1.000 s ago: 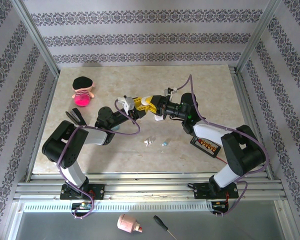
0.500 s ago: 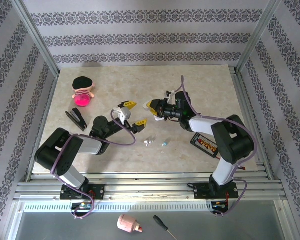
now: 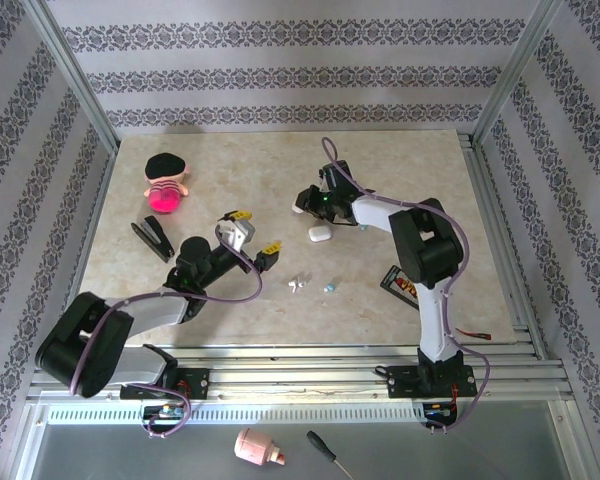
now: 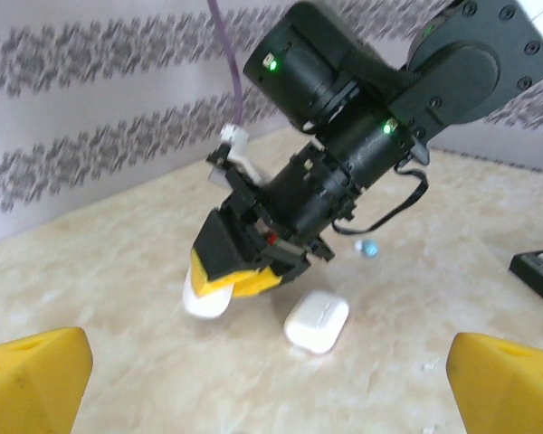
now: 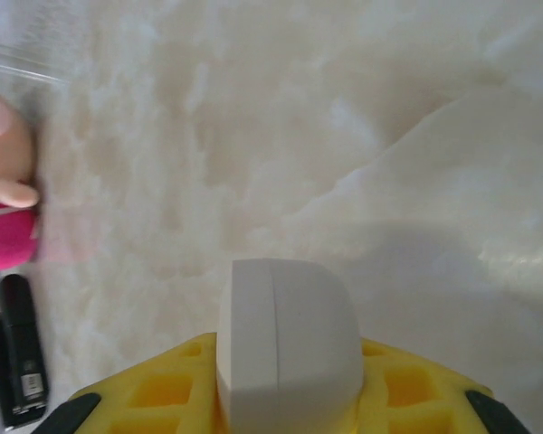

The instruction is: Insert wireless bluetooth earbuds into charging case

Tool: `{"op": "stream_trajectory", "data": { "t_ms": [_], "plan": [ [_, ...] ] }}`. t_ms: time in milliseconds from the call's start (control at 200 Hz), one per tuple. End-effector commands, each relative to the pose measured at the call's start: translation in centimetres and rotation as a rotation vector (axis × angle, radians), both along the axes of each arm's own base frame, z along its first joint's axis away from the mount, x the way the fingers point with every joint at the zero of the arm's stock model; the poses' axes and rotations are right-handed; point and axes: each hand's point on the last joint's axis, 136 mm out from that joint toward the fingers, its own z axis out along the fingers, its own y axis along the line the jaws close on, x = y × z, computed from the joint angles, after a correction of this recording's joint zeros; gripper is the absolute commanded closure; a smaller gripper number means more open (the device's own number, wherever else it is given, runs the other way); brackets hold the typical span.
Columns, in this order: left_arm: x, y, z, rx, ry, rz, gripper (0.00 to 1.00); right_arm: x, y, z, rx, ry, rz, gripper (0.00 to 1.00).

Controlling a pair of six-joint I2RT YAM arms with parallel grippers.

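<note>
The left arm's jaws are standing released and spread wide, holding nothing; their yellow fingertips (image 4: 32, 375) are showing at both lower corners of the left wrist view, and from above they (image 3: 235, 215) are hovering over the middle-left of the desk (image 3: 200, 160). The right arm's jaws are clenching a white charging case (image 5: 285, 353) between yellow pads and tilting it down toward the desk, with its rounded end sticking out past the tips (image 4: 204, 298). A second white case (image 3: 319, 235) is lying on the desk just beside them, apart from the held one. The wireless bluetooth earbuds are lying loose on the desk nearer the arm bases: a white earbud (image 3: 298, 285) and a teal earbud (image 3: 329, 286), near each other. Another teal earbud (image 4: 368, 247) is resting beyond the right arm. A plush doll (image 3: 165, 180) is sitting at the far left.
</note>
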Motion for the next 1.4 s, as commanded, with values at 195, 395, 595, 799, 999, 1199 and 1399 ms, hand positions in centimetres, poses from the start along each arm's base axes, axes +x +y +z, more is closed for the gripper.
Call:
{"op": "stream_trajectory", "data": {
  "t_ms": [195, 395, 595, 799, 999, 1199, 1399],
  "plan": [
    [1.0, 7.6, -2.9, 0.145, 0.388, 0.483, 0.01, 1.4, -4.0, -2.0, -0.199, 0.026, -0.025, 0.66],
    [-0.1, 9.2, -2.9, 0.058, 0.566, 0.585, 0.01, 1.1, -6.7, 1.3, -0.292, -0.062, -0.020, 0.38],
    [0.2, 11.5, -4.8, -0.099, 0.781, 0.644, 0.01, -1.4, -5.7, 5.5, -0.284, -0.274, 0.164, 0.20],
    [0.4, 14.5, -8.3, -0.245, 1.007, 0.801, 0.01, -5.3, -2.0, 6.9, -0.364, -0.458, 0.446, 0.17],
    [-1.1, 15.9, -11.0, -0.405, 1.205, 1.073, 0.01, -7.4, 0.7, 6.7, -0.382, -0.490, 0.519, 0.17],
    [-0.2, 14.6, -10.6, -0.532, 1.205, 1.111, 0.01, -7.9, 1.7, 7.4, -0.350, -0.510, 0.506, 0.17],
    [1.0, 10.8, -11.9, -0.538, 1.313, 0.951, 0.01, -8.3, 1.0, 8.1, -0.360, -0.531, 0.493, 0.17]
  ]
}}
